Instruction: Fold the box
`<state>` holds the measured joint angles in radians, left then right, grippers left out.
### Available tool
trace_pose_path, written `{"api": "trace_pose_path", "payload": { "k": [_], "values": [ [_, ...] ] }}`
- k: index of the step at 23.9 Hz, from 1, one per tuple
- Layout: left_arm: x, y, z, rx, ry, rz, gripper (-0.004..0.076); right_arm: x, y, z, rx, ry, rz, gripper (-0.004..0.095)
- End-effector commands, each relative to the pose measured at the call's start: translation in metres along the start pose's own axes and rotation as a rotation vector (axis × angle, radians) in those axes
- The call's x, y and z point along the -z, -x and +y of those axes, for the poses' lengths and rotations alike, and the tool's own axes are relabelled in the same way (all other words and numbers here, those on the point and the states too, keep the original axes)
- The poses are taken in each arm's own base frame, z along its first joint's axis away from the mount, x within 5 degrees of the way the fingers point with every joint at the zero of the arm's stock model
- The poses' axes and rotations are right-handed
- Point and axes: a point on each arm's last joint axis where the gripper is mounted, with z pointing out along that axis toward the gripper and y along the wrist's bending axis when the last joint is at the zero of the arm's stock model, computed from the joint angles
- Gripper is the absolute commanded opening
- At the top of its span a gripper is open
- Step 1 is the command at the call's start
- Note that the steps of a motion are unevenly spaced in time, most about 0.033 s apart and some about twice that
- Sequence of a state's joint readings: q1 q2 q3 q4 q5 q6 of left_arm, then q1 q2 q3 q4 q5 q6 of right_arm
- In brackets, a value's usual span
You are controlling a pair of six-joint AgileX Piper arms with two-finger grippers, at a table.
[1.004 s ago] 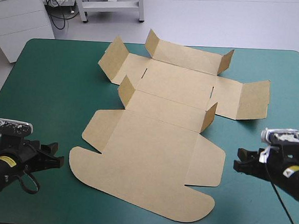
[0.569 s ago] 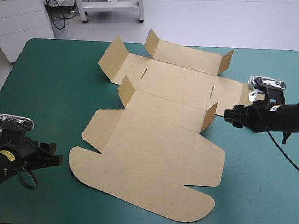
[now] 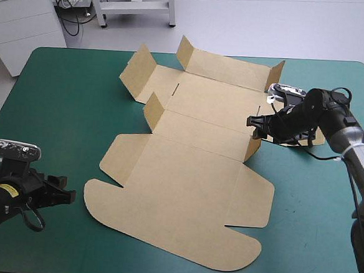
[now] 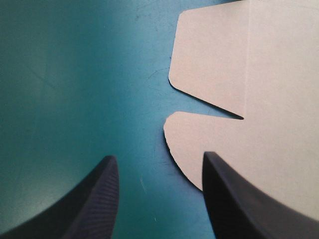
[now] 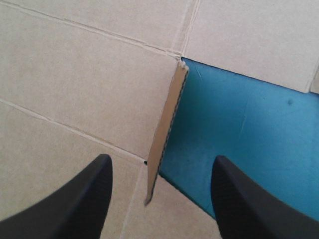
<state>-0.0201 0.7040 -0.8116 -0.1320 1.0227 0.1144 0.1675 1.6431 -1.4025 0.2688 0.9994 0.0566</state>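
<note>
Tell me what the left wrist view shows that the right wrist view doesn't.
Left wrist only: the box's outer edge lying flat, with a rounded corner, ahead of the open left gripper. Right wrist only: a small flap standing upright, seen edge-on, between the sides of the open right gripper, plus fold creases. Both: brown board, the teal-green cover, and black fingers apart, holding nothing.

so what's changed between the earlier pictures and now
The right gripper swung from the table's right edge forward and inward over the box. It now hangs open above the raised flap on the box's right side, gripping nothing. The left gripper stayed open near the box's near-left corner, and the box has not shifted.
</note>
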Motion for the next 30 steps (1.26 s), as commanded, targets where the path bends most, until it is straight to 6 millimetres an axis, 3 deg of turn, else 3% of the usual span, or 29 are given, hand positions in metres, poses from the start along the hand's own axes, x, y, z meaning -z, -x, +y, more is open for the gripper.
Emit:
{"api": "trace_pose_path", "payload": {
  "k": [1, 8, 16, 25, 30],
  "values": [
    [0.008, 0.012, -0.001, -0.007, -0.002, -0.083, 0.0362, 0.004, 0.015, 0.006, -0.017, 0.03, -0.058, 0.0536],
    [0.008, 0.012, -0.001, -0.025, 0.0, -0.081, 0.0362, -0.043, 0.032, 0.004, -0.069, 0.036, 0.081, 0.0503],
    [0.008, 0.012, -0.001, -0.027, 0.002, -0.079, 0.0362, -0.047, 0.029, 0.009, -0.029, 0.02, 0.115, -0.0009],
    [0.008, 0.011, -0.001, -0.028, 0.003, -0.07, 0.0362, -0.044, 0.028, -0.001, 0.045, -0.087, 0.145, -0.0018],
    [0.008, 0.009, -0.001, -0.03, 0.001, -0.054, 0.0362, -0.026, 0.043, 0.004, 0.195, -0.096, 0.087, -0.0018]
  ]
}}
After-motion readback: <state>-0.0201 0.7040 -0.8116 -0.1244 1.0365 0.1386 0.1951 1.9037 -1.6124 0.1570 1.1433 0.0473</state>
